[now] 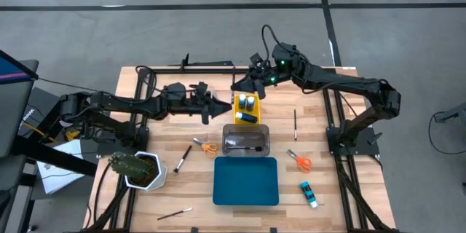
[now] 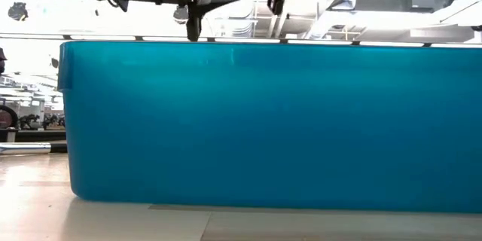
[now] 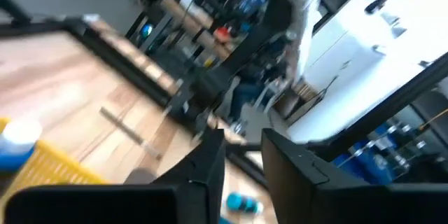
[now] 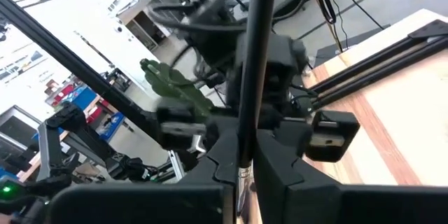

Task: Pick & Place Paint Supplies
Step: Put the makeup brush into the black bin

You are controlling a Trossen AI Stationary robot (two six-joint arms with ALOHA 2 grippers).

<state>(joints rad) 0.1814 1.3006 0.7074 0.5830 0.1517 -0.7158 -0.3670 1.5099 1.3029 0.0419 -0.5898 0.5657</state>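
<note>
1. The right gripper [image 4: 241,164] hangs over the table's [image 1: 196,189] far edge, just beyond the yellow tray [image 1: 256,121]. Its claw is clamped on a thin dark paintbrush [image 4: 246,56] that stands upright between the fingers.
2. The left gripper [image 3: 243,161] is just beside it, over the near-left side of the yellow tray. Its fingers stand apart with nothing between them.
3. Risk: the hold is a narrow pinch on a slim, smooth handle, so the brush could pivot or slide out during a swing and land outside any tray.
4. Risk: the two claws sit close together, so a careless retreat by either arm could knock the brush or clip the bottles below.
5. The yellow tray, at the middle of the far edge, holds three blue bottles [image 1: 251,103] with white caps.
6. The clear tray [image 1: 265,140], next toward the near edge, holds one dark brush [image 1: 248,148].
7. The blue tray [image 1: 246,182], nearest the front edge, looks empty.
8. Loose on the table are:
   - two scissors [image 1: 206,146]
   - three brushes [image 1: 295,124]
   - one bottle lying near the front-right corner [image 1: 309,194]
</note>
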